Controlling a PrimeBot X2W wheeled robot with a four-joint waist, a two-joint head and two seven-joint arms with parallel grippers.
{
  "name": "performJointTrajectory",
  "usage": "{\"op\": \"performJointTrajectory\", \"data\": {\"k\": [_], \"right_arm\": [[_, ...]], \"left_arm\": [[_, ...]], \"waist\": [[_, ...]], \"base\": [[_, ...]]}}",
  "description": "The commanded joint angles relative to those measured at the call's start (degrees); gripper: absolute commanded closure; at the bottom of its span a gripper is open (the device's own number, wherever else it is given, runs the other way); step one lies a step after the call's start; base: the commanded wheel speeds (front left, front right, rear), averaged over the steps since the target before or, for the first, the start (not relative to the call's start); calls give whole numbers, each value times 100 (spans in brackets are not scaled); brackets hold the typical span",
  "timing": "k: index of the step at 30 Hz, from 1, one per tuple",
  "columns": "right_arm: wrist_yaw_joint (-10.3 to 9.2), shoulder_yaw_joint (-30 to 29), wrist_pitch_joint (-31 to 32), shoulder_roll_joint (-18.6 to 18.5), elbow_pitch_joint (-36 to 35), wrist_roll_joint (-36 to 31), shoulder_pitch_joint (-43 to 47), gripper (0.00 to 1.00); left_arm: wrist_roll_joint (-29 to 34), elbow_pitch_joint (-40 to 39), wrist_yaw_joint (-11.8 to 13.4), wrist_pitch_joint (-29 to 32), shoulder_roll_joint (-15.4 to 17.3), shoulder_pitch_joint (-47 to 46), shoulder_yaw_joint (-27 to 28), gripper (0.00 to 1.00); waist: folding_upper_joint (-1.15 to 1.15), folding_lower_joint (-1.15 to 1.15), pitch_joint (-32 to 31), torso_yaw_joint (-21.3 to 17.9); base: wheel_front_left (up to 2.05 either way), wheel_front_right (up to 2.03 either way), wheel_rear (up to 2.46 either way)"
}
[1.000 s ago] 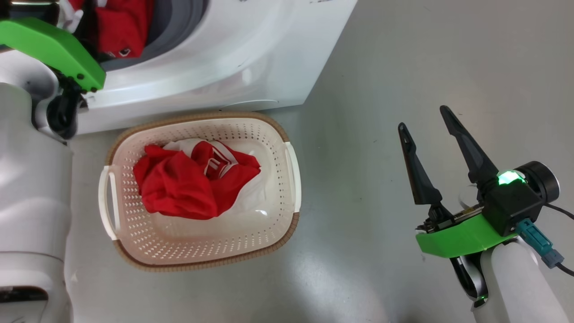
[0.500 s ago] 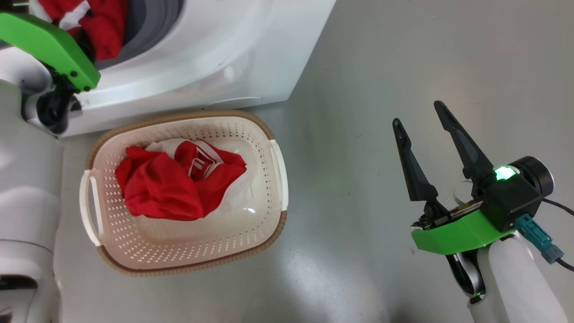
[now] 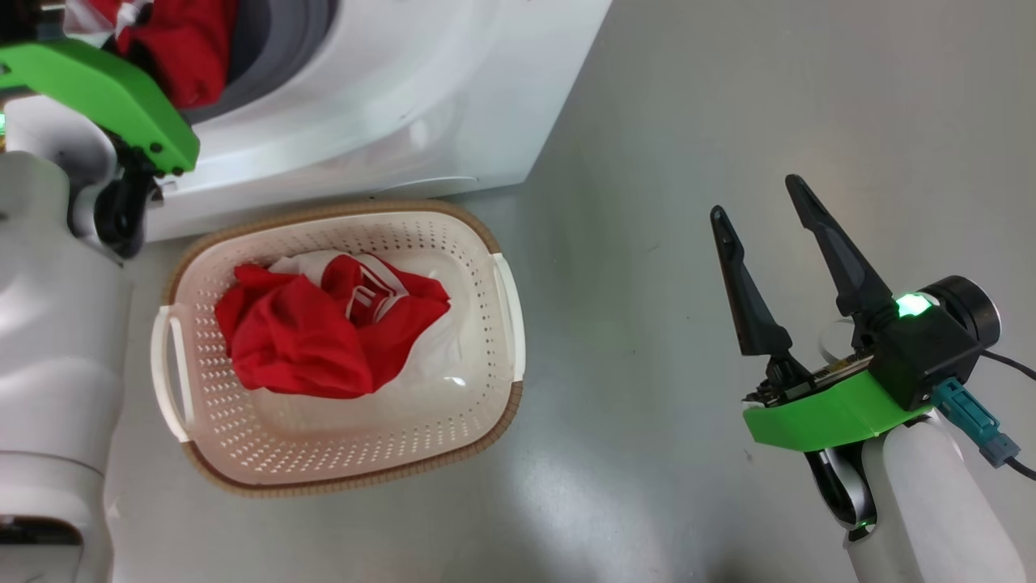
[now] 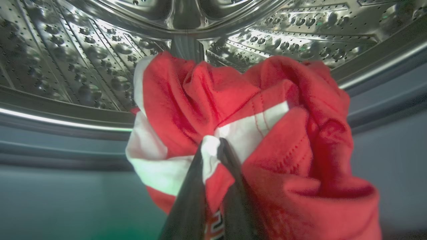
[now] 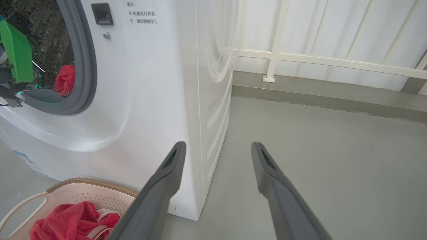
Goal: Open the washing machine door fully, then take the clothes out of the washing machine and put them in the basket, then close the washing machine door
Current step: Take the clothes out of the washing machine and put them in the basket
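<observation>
– Well, what's before the big white boxy washing machine [image 3: 405, 97]?
– A cream holey plastic basket [image 3: 340, 212].
– Inside the machine?
– Bright red striped clothes [image 4: 273, 100], pinched tight by the left gripper [image 4: 215, 144]. The right gripper [image 3: 756, 196], beside the machine, has fingers apart.

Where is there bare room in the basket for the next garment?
The basket is bare along its near rim and right end; the red garment crowds its middle. Grey floor between basket and right gripper is also free.

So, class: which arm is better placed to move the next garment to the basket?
Left: the left gripper is shut on a red garment inside the drum; the right gripper hangs open over floor, beside the basket.
</observation>
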Motion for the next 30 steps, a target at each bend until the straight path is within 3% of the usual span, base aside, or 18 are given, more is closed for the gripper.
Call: {"op": "performJointTrajectory", "data": {"k": [1,12,21,30], "right_arm": [[20,96,-36,-5,-117,25,29,0],[20,118,-36,-5,-76,39,112,0],[20,101,-36,-5,-16,183,224,0],[20,69,-36,-5,13,179,338,0]], "left_arm": [[88,-170,-33,-160,308,86,29,100],[322,-611,33,-1513,357,625,-131,100],[729,-2264,406,-1596,336,1712,256,100],[1109,-3405,510,-1597,168,2810,468,100]], "waist": [[0,0,-45,44],[0,0,-395,222],[0,0,-751,293],[0,0,-1085,367]], "base": [[0,0,0],[0,0,0],[0,0,0],[0,0,0]]}}
